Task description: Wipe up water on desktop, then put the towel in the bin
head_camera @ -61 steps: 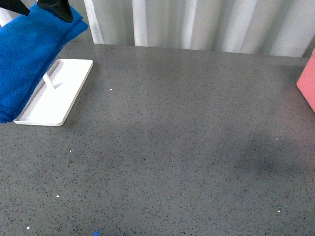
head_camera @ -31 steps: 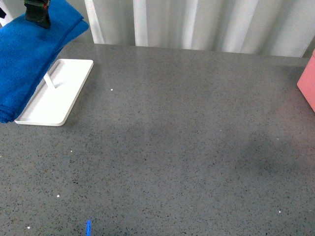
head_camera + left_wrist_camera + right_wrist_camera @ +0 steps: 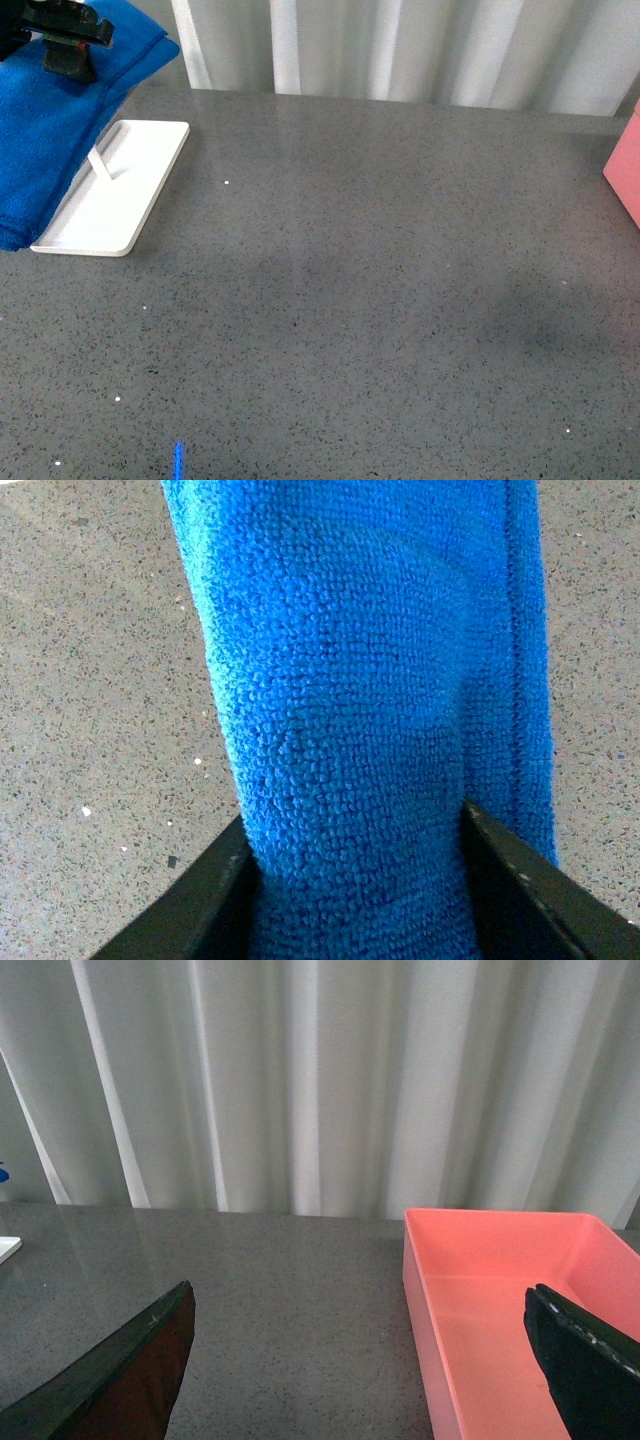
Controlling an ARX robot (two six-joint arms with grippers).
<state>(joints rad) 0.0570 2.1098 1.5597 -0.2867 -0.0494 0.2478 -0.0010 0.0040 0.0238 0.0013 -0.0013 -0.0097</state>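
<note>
Up front, the bin (image 3: 628,170) shows one corner — right wrist, its inside.

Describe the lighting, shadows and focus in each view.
Front view: soft, even light, with faint blurry-edged dark patches on the desktop and no glare. Left wrist view: the towel loops are crisp, and the left tool is dark at the frame edge. Right wrist view: the bin is evenly lit, with the fingers of the right tool near-black and soft-edged.
</note>
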